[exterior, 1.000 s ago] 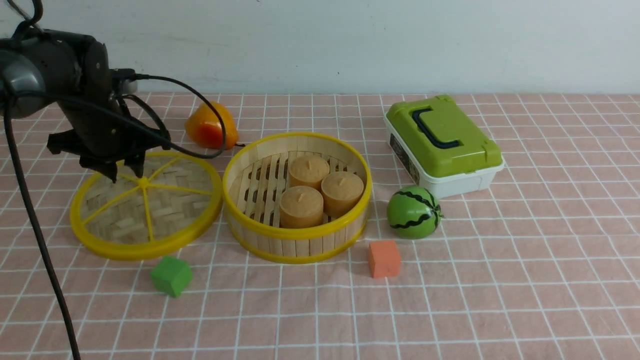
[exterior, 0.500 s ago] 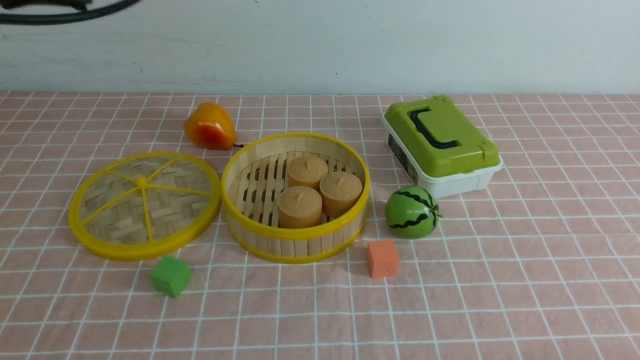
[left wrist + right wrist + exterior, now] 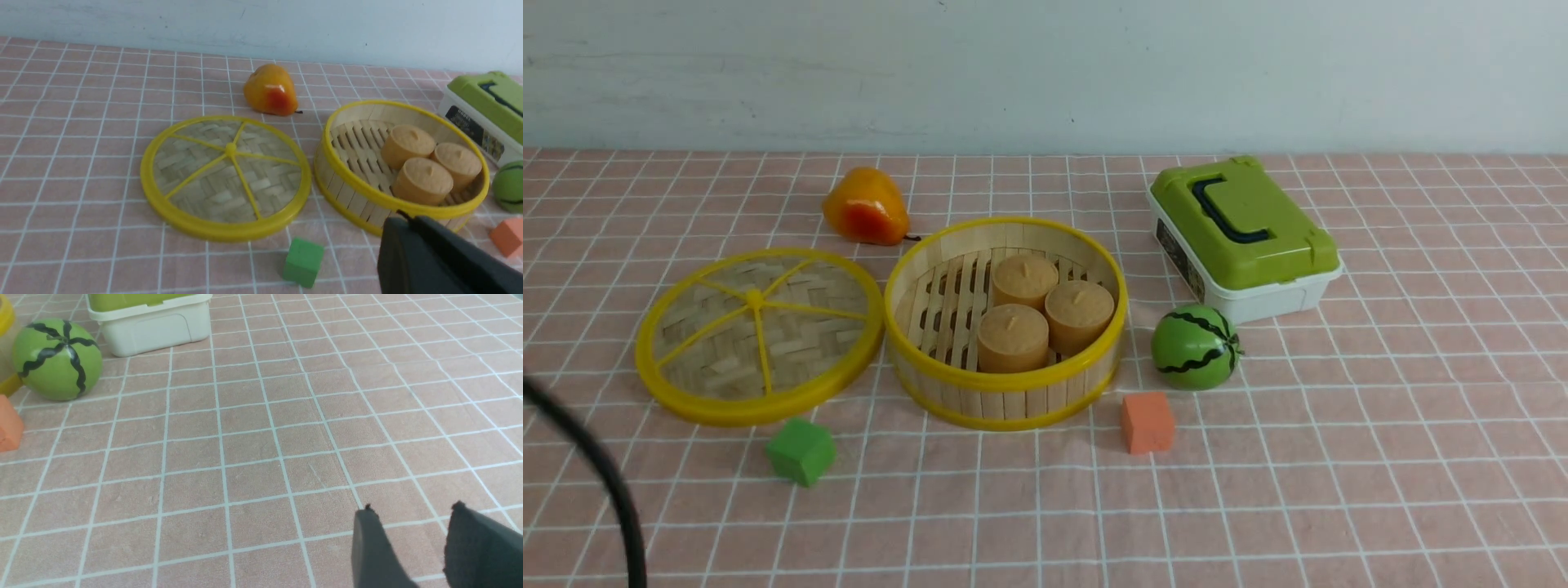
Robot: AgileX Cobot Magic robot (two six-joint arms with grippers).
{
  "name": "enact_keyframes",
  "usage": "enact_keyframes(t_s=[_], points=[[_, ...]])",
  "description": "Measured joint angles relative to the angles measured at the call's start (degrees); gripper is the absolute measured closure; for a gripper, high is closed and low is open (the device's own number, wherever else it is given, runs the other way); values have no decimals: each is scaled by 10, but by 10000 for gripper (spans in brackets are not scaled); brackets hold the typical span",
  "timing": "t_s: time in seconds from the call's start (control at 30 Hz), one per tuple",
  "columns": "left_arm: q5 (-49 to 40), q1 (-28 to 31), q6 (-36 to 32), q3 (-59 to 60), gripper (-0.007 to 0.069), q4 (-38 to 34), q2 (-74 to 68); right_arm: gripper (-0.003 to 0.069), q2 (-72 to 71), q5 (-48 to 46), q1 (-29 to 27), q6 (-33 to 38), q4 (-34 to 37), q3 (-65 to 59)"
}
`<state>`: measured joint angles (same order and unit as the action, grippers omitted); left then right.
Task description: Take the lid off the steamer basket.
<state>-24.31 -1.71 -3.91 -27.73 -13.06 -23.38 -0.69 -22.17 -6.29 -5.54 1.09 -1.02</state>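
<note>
While the lid [image 3: 760,335] lies beside the steamer basket [image 3: 1005,400], the left gripper [image 3: 402,215] is pressed together on nothing and the right gripper [image 3: 413,507] stands parted, empty.

Your surface [image 3: 1380,457] under a pink, white-gridded cloth, you see the lid [image 3: 760,335] flat just left of the steamer basket [image 3: 1005,400], orange pear [image 3: 866,207] behind them, green cube [image 3: 801,451] before the lid, orange cube [image 3: 1147,422] and watermelon ball [image 3: 1196,346] right of the basket, green-lidded white box [image 3: 1245,233] farther back

Left pincer [image 3: 405,218] now closed, well clear of the lid [image 3: 760,335]
</note>
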Motion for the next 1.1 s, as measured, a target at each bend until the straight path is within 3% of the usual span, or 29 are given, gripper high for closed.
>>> enact_keyframes(t_s=[0.2,0.77,0.97,1.1], points=[[25,0,-4,146,637,5,225,418,1,-1,0,0,0,0],[243,-6,-19,239,637,-16,191,418,0,0,0,0,0,0],[250,-6,31,290,637,15,239,418,0,0,0,0,0,0],[195,-6,93,291,637,65,240,418,0,0,0,0,0,0]])
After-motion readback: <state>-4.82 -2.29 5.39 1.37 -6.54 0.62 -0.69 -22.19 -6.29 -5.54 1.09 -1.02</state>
